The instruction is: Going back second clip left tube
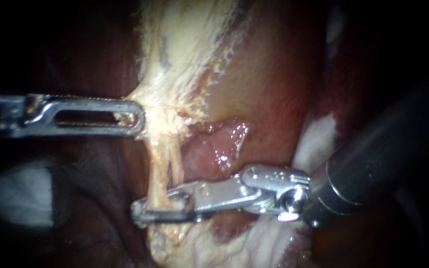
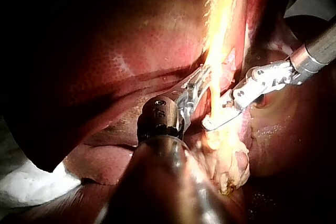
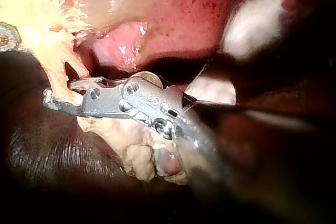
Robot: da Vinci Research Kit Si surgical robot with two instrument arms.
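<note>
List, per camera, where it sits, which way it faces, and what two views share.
Endoscope view: close in, facing the pale yellow tissue strand; slender silver left instrument and silver right instrument both show.
Left wrist view: on the left arm, looking along its own shaft toward that strand.
Right wrist view: on the right arm, likewise.
Both share the strand and right instrument.

Left instrument [image 1: 134,117] lies level; right instrument [image 1: 157,203] slants in, tip seemingly parted.

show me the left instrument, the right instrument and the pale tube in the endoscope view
left instrument [image 1: 136,118], endoscope view, on its tip
right instrument [image 1: 154,204], endoscope view, midway between its jaw tips
tube [image 1: 161,161], endoscope view, on the pale strand's middle stretch
</note>
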